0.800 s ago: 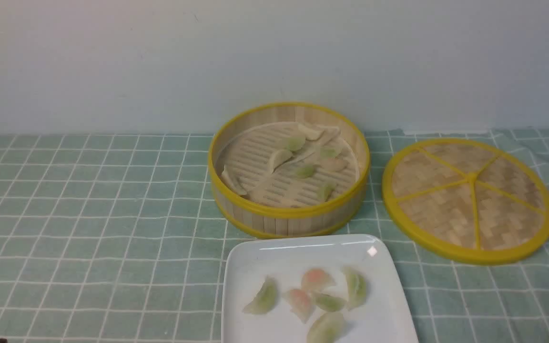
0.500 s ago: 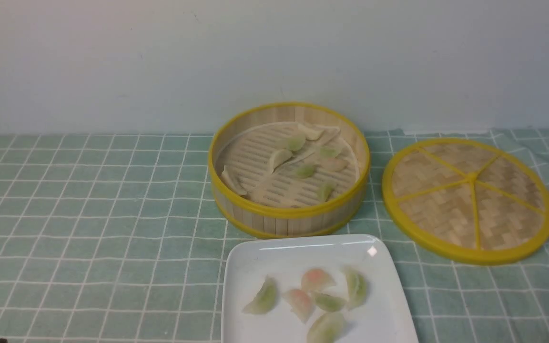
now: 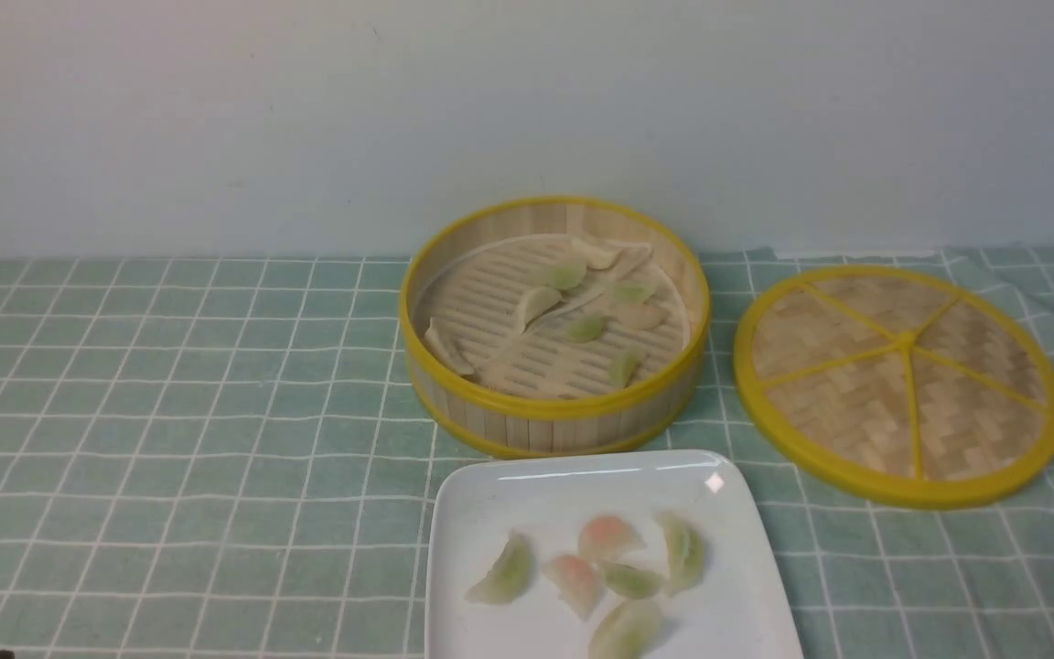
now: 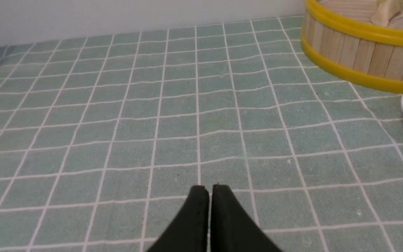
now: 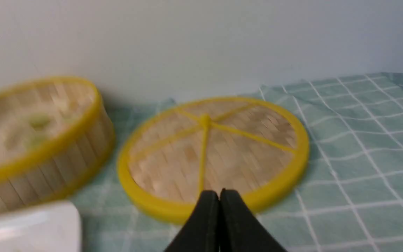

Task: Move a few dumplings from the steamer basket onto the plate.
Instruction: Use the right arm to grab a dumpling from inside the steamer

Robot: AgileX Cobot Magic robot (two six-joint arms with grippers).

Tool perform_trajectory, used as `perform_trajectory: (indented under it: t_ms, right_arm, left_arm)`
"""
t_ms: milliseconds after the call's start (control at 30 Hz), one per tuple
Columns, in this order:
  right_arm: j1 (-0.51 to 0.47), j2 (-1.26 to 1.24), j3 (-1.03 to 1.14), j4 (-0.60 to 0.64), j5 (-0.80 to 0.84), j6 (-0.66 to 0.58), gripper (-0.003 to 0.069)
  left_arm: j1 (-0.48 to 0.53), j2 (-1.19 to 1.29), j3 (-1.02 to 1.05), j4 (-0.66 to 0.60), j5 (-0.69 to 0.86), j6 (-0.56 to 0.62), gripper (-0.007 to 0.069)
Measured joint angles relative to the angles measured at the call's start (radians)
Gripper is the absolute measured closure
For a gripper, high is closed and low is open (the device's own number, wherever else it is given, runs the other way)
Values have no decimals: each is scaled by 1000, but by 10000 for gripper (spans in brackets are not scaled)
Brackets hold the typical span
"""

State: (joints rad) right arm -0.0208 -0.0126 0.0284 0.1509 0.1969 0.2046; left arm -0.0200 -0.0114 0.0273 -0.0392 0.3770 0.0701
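Nothing has shifted in the front view over the last 0.8 s: basket, lid, plate and dumplings sit where they did.

Desk (image 3: 170,412): covered by a green checked cloth (image 4: 194,115), slightly rumpled at the far right.

Lid (image 3: 898,384): flat on the cloth, straight ahead of the right fingers (image 5: 210,210), near rim just beyond their tips. Right wrist view is smeared.

Basket (image 3: 545,421): uncovered, ahead of both pairs of fingers, off to the right of the left fingers (image 4: 201,206) and to the left of the right ones. Just beside the lid, not touching.

Plate (image 3: 527,494): nearer than the basket and close to its wall. One edge shows to the right of the left fingers, one corner to the left of the right fingers.

Dumplings (image 3: 607,538): six on the plate, green and pink tinted, clustered, some touching. Several more (image 3: 536,304) lie scattered on the basket floor.

Left fingers: pressed together, holding nothing, over bare cloth, well apart from basket and plate.

Right fingers: pressed together, holding nothing.
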Motion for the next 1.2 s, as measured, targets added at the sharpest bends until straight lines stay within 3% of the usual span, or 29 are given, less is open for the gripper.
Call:
perform_trajectory:
  t_ms: [200,467,567,633,667,833,1000,1200]
  right_arm:
    - [0,0,0,275,-235,118,671]
    - [7,0,-25,353,-338,170,671]
    - [29,6,-127,294,-254,172,671]
    - [68,95,-324,165,-67,156,671]
    - [71,95,-342,156,-67,156,671]
    - [170,475,-803,-14,422,21,671]
    - [199,774,-1082,-16,736,-169,671]
    - [199,982,-1228,44,868,-326,671]
  left_arm:
    - [0,0,0,0,0,0,631]
    - [0,0,0,0,0,0,631]
    - [0,0,0,0,0,0,631]
    - [0,0,0,0,0,0,631]
    - [0,0,0,0,0,0,631]
    - [0,0,0,0,0,0,631]
    - [0,0,0,0,0,0,631]
    - [0,0,0,0,0,0,631]
